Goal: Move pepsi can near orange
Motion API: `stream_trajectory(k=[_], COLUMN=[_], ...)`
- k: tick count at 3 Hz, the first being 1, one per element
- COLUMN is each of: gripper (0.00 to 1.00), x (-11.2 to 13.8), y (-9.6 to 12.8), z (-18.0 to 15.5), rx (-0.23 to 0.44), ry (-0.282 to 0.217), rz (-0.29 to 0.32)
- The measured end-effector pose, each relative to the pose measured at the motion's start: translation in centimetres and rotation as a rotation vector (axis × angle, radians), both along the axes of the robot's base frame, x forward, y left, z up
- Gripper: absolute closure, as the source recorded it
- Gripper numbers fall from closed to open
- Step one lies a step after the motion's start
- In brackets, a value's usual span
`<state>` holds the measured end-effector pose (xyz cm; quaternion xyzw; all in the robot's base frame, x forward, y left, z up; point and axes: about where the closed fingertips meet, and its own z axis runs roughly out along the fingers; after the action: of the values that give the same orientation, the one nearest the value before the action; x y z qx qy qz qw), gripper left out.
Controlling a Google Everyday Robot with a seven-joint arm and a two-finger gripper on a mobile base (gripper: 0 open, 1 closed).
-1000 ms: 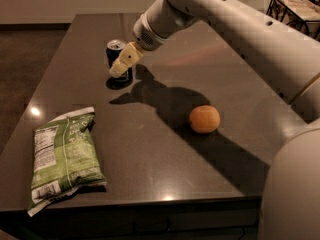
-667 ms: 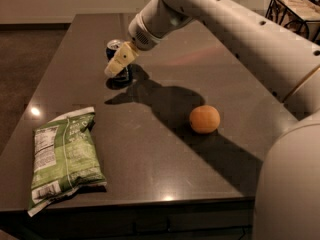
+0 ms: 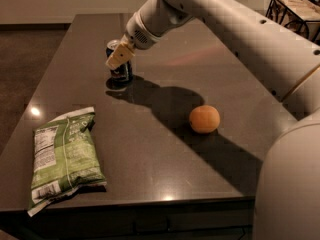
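The pepsi can point(image 3: 120, 73) stands upright on the dark table point(image 3: 150, 149), at the far left of its middle. My gripper point(image 3: 120, 57) reaches in from the upper right and sits right at the can's upper part, covering some of it. The orange point(image 3: 204, 119) lies on the table to the right of the can and nearer the front, well apart from it. The arm's shadow runs between the can and the orange.
A green chip bag point(image 3: 65, 159) lies flat near the table's front left corner. My large white arm point(image 3: 240, 29) spans the upper right, and its base point(image 3: 290, 184) fills the right edge. A wire basket point(image 3: 295, 9) stands at the back right.
The gripper has shifted slightly to the left at the can. The can, orange and chip bag stay where they were.
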<state>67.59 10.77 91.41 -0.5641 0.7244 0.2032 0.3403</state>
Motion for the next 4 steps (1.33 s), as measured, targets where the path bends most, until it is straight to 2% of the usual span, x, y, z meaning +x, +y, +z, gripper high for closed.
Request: stream_trajectory(k=[1,2,3,4], gripper=[0.64,0.88,1.0,1.0], x=[-0.7,-1.6,-2.8,-3.7], y=[-0.8,-2.6,-5.5,-9.0], z=[0.8,2.3,3.8,4.8], rx=[0.016,0.028,0.027,0.027], ry=[-0.002,-0.01,-0.023,-0.036], rz=[0.002,-0.01,-0.036,-0.081])
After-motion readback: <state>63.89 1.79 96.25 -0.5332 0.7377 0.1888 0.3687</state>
